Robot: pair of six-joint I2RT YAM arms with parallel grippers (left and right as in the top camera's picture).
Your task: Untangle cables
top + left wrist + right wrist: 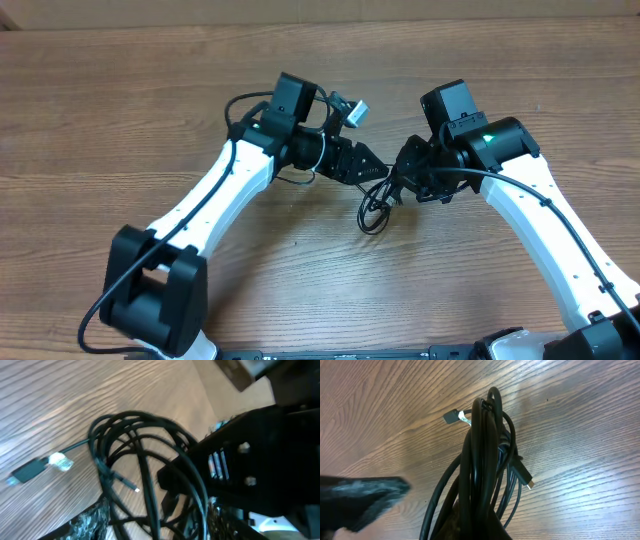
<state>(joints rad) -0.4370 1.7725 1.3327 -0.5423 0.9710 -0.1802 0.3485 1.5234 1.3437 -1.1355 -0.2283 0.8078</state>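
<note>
Now, your coil of thin black cables (376, 212) is at the middle of the brown wood-grain worktop (120, 110). Your left gripper (378, 172) has jaws wide, with strands running between them. The right gripper (402, 182) jaws pinch the bundle.

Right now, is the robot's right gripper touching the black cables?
Touching. The right wrist view shows the cables bunched together and running straight into the right gripper at the bottom edge of the picture.
</note>
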